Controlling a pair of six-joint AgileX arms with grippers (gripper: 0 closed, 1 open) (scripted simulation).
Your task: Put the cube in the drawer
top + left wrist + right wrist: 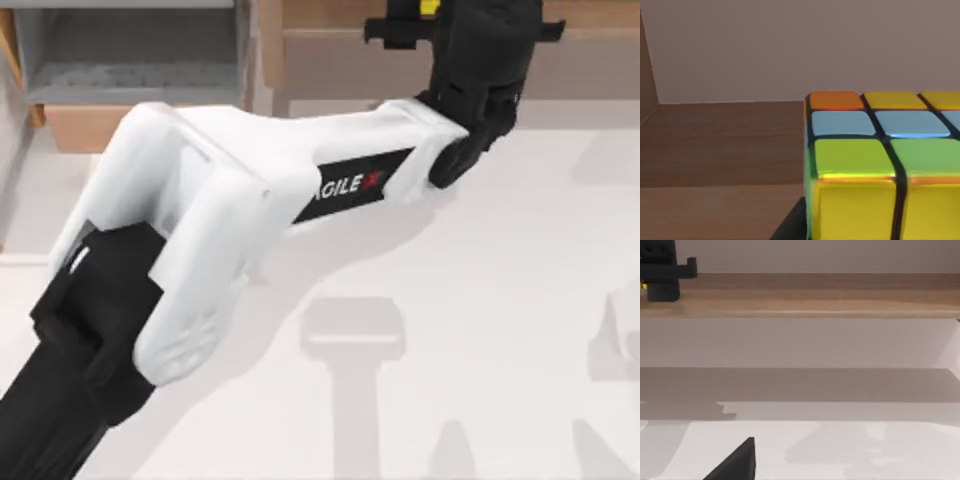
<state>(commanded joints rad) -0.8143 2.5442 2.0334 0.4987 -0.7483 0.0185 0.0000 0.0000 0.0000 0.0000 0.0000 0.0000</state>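
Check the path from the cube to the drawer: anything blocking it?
Nothing visible blocks it. The left claw is at the wooden shelf at the back of the table, with the cube close against it. The drawer sits open at back left, grey inside showing. The left arm's own white link stretches below that path.

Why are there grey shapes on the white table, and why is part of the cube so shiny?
Top view: the grey shapes on the table are soft shadows, with one T-shaped patch near the middle. Left wrist view: the cube shows bright glare along its edges, orange and yellow, where light bounces off. Right wrist view: wide shadow bands lie under the wooden shelf.
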